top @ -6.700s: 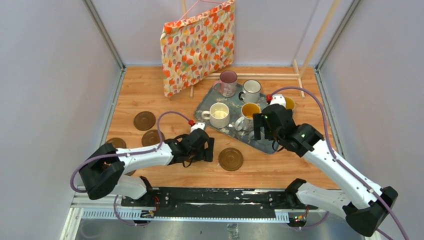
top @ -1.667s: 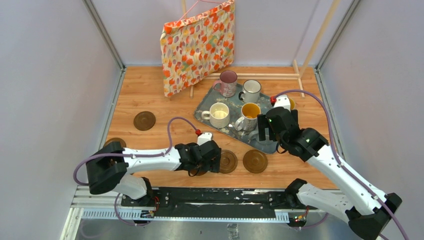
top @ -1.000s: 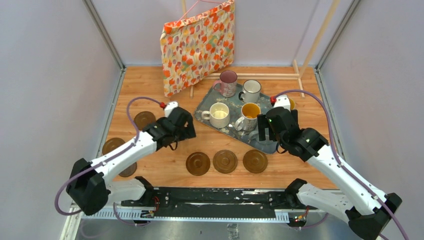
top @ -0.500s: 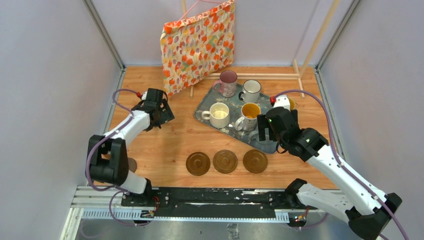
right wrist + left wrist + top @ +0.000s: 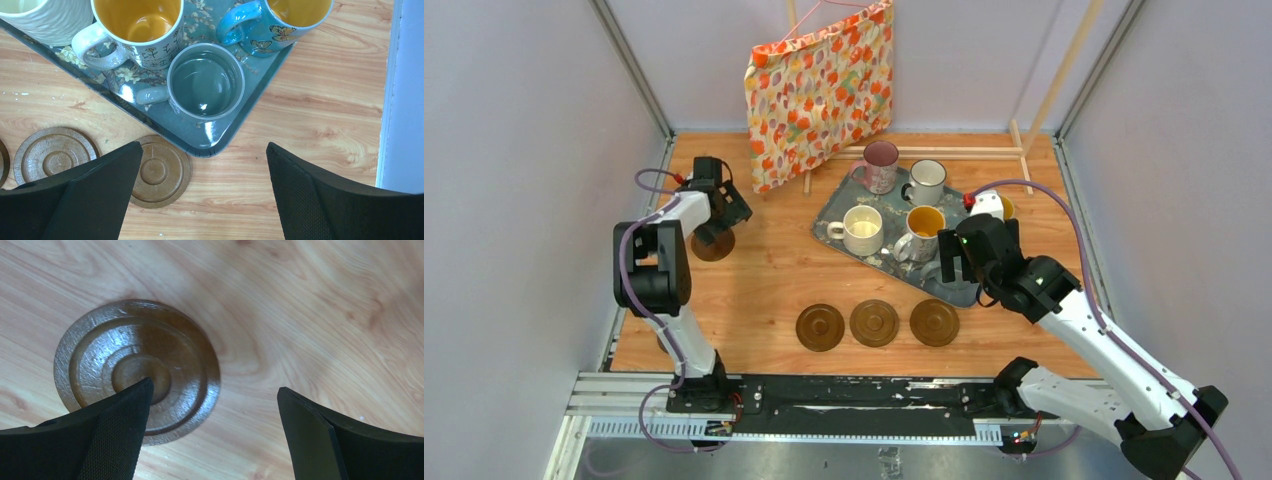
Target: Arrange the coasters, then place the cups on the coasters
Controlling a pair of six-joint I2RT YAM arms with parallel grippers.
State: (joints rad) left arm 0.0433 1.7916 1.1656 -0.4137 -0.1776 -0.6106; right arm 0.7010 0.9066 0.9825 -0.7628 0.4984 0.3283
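Note:
Three coasters lie in a row near the front edge. A fourth coaster lies at the far left, and my left gripper hovers over it, open, one finger above its centre. On the tray stand the pink cup, white dark-rimmed cup, cream cup and yellow-inside cup. My right gripper stands open and empty above the tray's near corner, over the grey cup; the blue-handled cup is beside it.
A floral cloth bag hangs at the back. Wooden sticks lie behind the tray. The left wall runs close beside the left arm, and the right wall is near the tray's corner.
The left arm has swung from the table's middle to the far left and now hangs over the lone coaster. The right arm and the cups have not moved; the row of coasters is new.

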